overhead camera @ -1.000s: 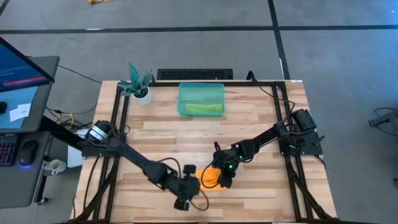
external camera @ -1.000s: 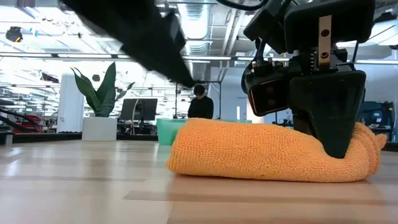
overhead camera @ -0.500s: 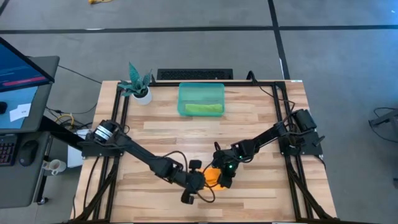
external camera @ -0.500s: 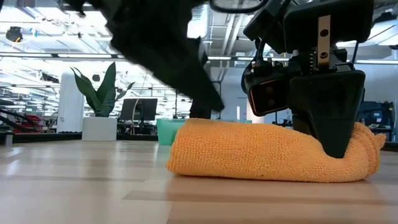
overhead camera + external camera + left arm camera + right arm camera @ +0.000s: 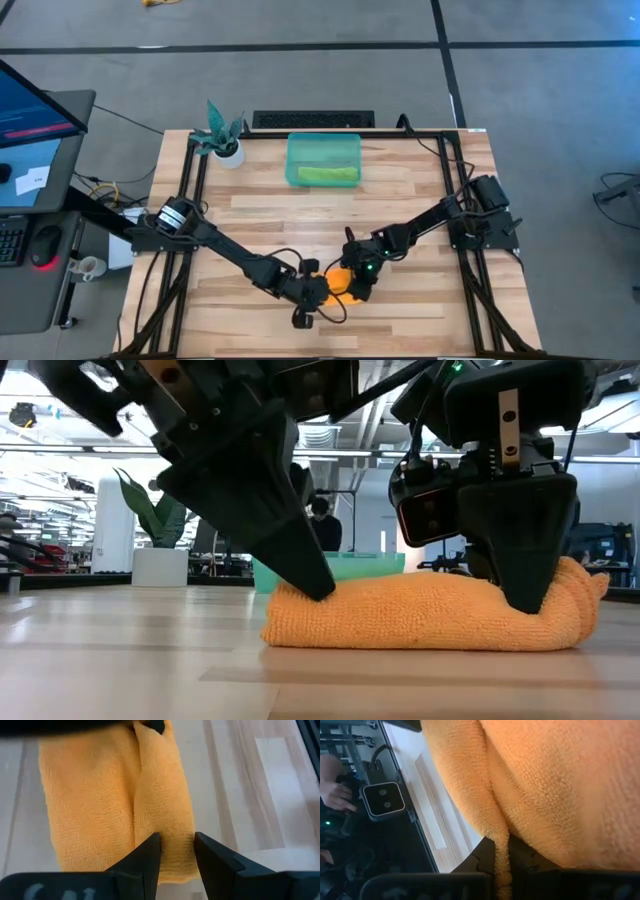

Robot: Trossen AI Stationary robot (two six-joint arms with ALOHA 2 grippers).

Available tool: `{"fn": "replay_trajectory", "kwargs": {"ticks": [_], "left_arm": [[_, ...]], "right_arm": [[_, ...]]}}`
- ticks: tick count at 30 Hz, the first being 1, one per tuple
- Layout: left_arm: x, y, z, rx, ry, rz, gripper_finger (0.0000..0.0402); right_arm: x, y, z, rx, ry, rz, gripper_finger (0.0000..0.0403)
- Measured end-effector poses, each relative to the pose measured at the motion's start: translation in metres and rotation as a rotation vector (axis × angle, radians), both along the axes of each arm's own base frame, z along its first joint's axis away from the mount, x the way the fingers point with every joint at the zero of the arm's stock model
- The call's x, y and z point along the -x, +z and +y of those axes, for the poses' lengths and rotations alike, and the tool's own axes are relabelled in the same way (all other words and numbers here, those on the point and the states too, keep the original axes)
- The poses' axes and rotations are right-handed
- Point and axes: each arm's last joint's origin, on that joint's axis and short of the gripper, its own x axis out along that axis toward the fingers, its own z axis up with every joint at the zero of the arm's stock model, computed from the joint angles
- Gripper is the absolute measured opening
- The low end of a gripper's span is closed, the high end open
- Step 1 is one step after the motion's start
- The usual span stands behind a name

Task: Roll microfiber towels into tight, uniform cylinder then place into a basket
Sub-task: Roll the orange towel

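Note:
The orange towel (image 5: pixel 420 615) lies as a loose roll on the table near its front edge and also shows in the high view (image 5: pixel 342 280). My left gripper (image 5: pixel 176 857) is down on the towel's left end, part open around a ridge of it. My right gripper (image 5: pixel 502 857) is down on the right end, shut on a fold. The teal basket (image 5: pixel 294 150) stands at the far middle with the lime green towel (image 5: pixel 325 175) lying inside it. My left gripper has a raised ridge of the orange towel (image 5: pixel 175 837) between its two part-open fingers, not yet gripped, at the roll's left end. The fingers (image 5: pixel 305 565) come from above, slanting down toward the right. The towel lies on the table. My right gripper pinches a thin fold of the orange towel (image 5: pixel 501 842) between its two fingers, at the roll's right end. The fingers (image 5: pixel 525 575) point down from above. The towel rests on the table under them.
A white pot with a teal plant (image 5: pixel 222 140) stands at the table's far left corner. Black frame rails (image 5: pixel 190 200) run along the left and right table edges. Bare wood lies between the towel and the basket. A person (image 5: pixel 322 525) shows in the room behind.
My left gripper has gone toward the table's right edge and down, and now sits on the orange towel's left end, where earlier it hung clear above the table. The towel stays on the table.

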Motion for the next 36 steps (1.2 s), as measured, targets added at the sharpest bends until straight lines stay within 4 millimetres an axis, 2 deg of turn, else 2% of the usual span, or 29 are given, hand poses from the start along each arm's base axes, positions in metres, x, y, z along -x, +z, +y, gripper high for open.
{"fn": "replay_trajectory", "kwargs": {"ticks": [7, 18, 22, 28, 36], "left_arm": [[-0.003, -0.015, 0.001, 0.076, 0.085, 0.057, 0.0112], [-0.004, -0.017, 0.006, 0.113, 0.122, 0.099, 0.0112], [-0.004, -0.018, 0.006, 0.118, 0.132, 0.104, 0.0112], [-0.004, -0.019, 0.007, 0.146, 0.174, 0.116, 0.0112], [-0.004, -0.019, 0.008, 0.154, 0.184, 0.121, 0.0112]], "right_arm": [[-0.001, 0.000, -0.002, 0.015, -0.027, 0.006, 0.0060], [-0.001, 0.000, -0.001, 0.012, -0.024, 0.006, 0.0154], [-0.001, 0.001, -0.002, 0.005, -0.021, 0.004, 0.0177], [0.001, 0.006, -0.003, 0.024, -0.009, -0.010, 0.0189], [0.008, 0.015, -0.006, 0.079, -0.013, 0.005, 0.0184]]}}
